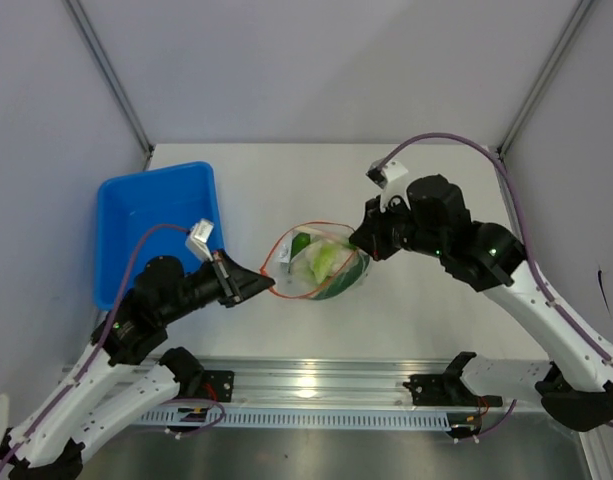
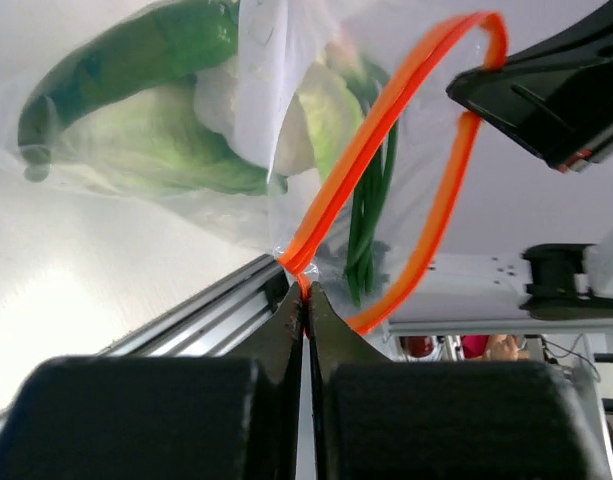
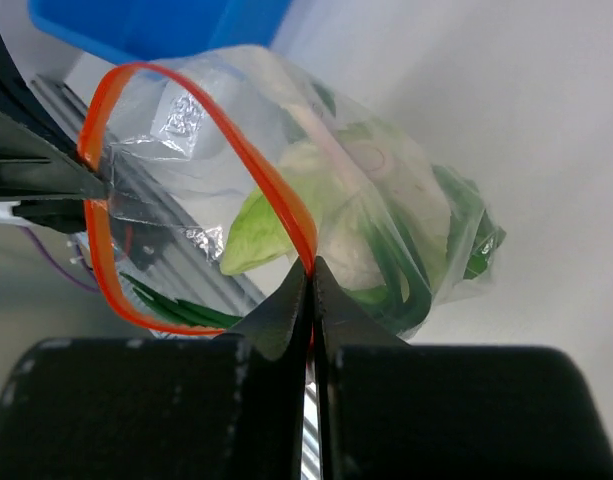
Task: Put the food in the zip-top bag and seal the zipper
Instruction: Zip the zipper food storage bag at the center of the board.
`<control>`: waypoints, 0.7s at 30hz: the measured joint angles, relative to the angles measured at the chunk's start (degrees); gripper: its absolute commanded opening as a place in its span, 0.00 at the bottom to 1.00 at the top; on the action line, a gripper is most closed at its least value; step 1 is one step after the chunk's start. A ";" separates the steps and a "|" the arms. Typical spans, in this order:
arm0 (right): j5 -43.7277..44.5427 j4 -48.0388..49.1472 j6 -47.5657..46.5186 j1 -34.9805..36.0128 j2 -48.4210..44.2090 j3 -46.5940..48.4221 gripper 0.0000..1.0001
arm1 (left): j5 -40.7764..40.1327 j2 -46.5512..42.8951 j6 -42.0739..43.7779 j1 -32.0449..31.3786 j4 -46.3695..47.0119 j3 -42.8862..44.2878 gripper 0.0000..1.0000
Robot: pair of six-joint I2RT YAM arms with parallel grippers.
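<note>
The clear zip-top bag (image 1: 321, 265) hangs between both arms over the table's middle. Food (image 1: 322, 260) fills it: pale leafy pieces (image 2: 151, 150), a green pepper (image 2: 126, 60) and thin green stalks (image 2: 371, 215). Its orange-red zipper (image 2: 371, 150) gapes in a wide loop. My left gripper (image 2: 306, 290) is shut on the zipper's left end. My right gripper (image 3: 312, 265) is shut on the zipper at the opposite end, with the leafy food (image 3: 261, 225) showing through the plastic just beyond it. From above, the left gripper (image 1: 268, 285) and right gripper (image 1: 356, 242) flank the bag.
A blue plastic bin (image 1: 151, 225) sits at the left rear of the table, beside the left arm. An aluminium rail (image 1: 316, 385) runs along the near edge between the arm bases. Grey walls close in at the back and sides.
</note>
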 measured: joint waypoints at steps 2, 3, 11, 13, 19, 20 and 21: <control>-1.29 3.06 0.44 -1.07 -0.17 -5.09 0.00 | 0.55 2.14 0.00 0.31 3.21 -4.57 0.00; -1.62 3.96 0.81 -1.92 1.07 -7.91 0.00 | 1.49 4.59 0.00 0.79 4.20 -7.13 0.01; -0.57 0.33 1.92 -5.84 10.60 -14.10 0.00 | 5.16 14.32 3.93 3.80 -3.06 -5.35 0.01; -0.26 -1.11 1.97 -5.79 8.17 -9.73 0.00 | 4.92 12.26 5.77 3.80 -4.96 3.43 0.00; -0.74 -1.60 3.13 -4.59 -0.90 -1.84 0.00 | 6.19 1.51 6.78 3.85 -2.38 12.04 0.01; -0.79 -1.18 3.34 -4.46 -2.08 -2.45 0.00 | 6.29 0.13 6.67 3.85 -1.42 10.29 0.00; -0.83 -0.96 3.48 -4.31 -2.93 -3.48 0.00 | 6.58 -0.98 6.34 3.85 -0.42 7.45 0.01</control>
